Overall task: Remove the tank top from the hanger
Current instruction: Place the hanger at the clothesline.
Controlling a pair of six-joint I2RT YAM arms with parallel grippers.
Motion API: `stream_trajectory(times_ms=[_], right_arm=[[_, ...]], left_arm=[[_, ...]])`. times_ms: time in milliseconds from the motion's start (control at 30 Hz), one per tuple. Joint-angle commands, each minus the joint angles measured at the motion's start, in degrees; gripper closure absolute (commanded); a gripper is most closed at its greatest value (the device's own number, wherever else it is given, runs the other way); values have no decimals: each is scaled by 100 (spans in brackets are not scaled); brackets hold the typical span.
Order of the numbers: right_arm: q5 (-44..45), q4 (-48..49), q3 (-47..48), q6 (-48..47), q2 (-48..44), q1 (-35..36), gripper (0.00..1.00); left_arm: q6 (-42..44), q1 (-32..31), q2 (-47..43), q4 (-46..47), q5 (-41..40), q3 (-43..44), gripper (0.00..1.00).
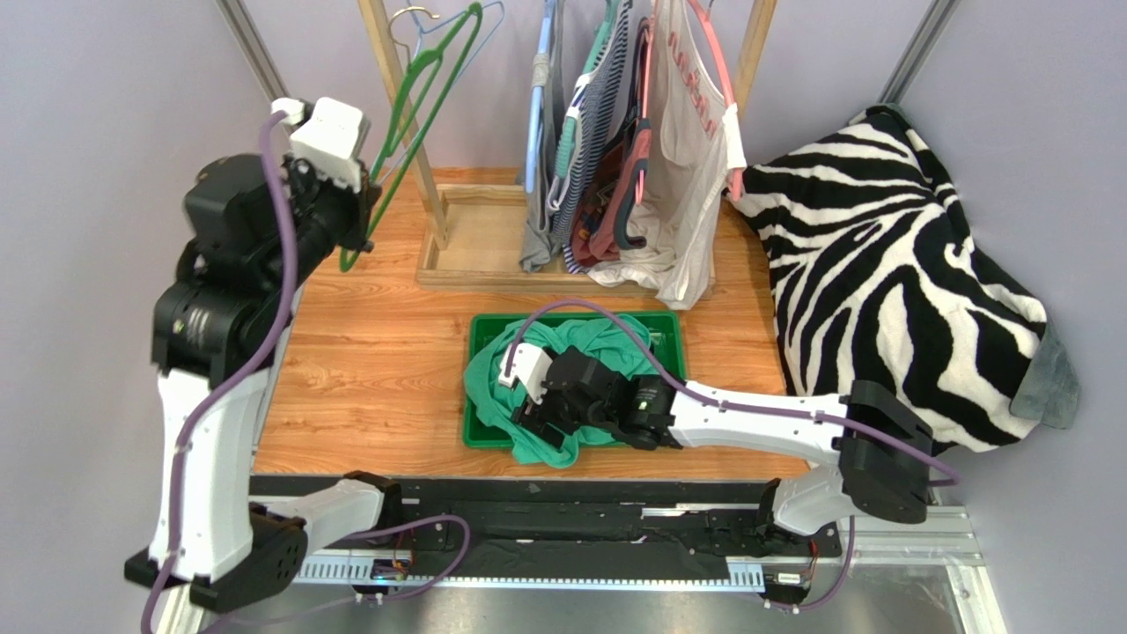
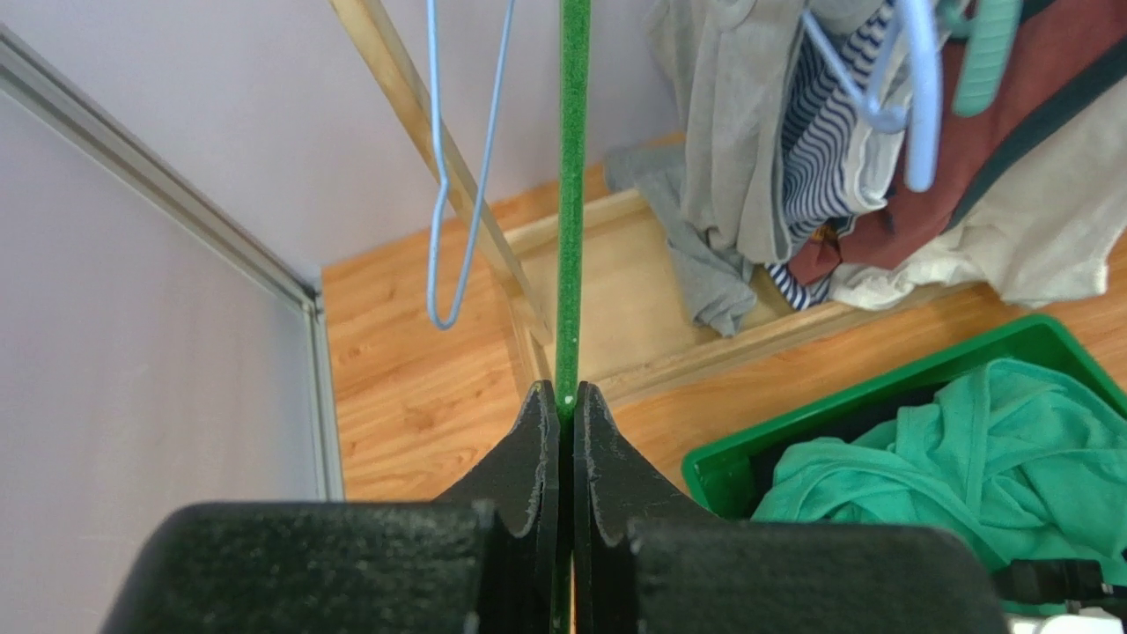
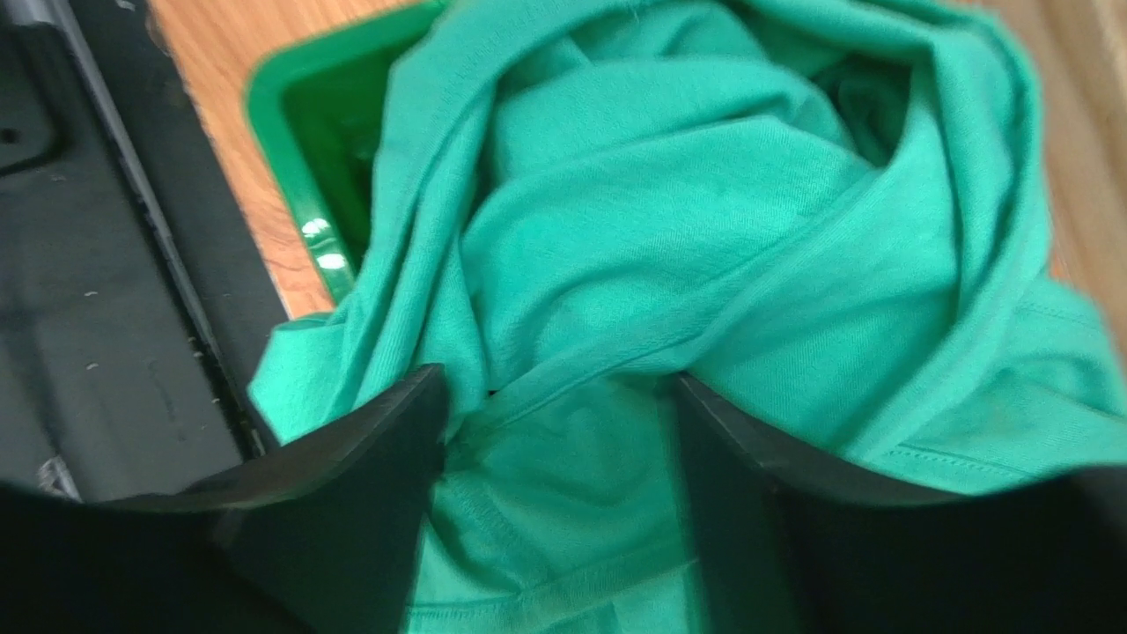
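The green tank top [image 1: 619,338] [image 3: 662,238] lies crumpled in a green bin [image 1: 483,324] [image 3: 307,60] at the table's middle, off the hanger. My right gripper [image 1: 540,420] [image 3: 556,383] sits low over its near part, open, with folds of the fabric between its wide-spread fingers. The bare green hanger [image 1: 421,93] [image 2: 572,198] is held up at the far left. My left gripper [image 1: 357,222] [image 2: 572,396] is shut on its thin lower bar, well apart from the bin [image 2: 926,383].
A wooden rack [image 1: 479,245] at the back carries several hung garments [image 1: 635,145] and an empty blue wire hanger [image 2: 457,159]. A zebra-print blanket [image 1: 900,264] covers the right side. A black rail [image 1: 569,509] runs along the near edge.
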Motion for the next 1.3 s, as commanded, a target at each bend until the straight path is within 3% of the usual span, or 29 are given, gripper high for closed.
stream_trajectory(times_ms=[0, 33, 133, 300, 467, 800, 1267], right_arm=[[626, 340, -71, -93, 308, 35, 45], [678, 314, -28, -110, 361, 44, 59], [1187, 296, 60, -145, 458, 26, 70], [1838, 603, 157, -93, 107, -325, 71], [2217, 902, 52, 30, -113, -676, 73], [1488, 893, -229, 531, -113, -712, 75], [1127, 745, -537, 821, -430, -703, 76]], left_arm=[[-322, 39, 521, -152, -309, 574, 100], [-348, 56, 810, -231, -274, 707, 100], [-462, 91, 1311, -407, -89, 1130, 100], [-559, 214, 2523, -978, 253, 2605, 100], [-629, 250, 2983, -970, 333, 3159, 100], [-1086, 574, 3800, -838, 552, 3705, 100], [-1341, 654, 3915, -522, 1098, 4022, 100]])
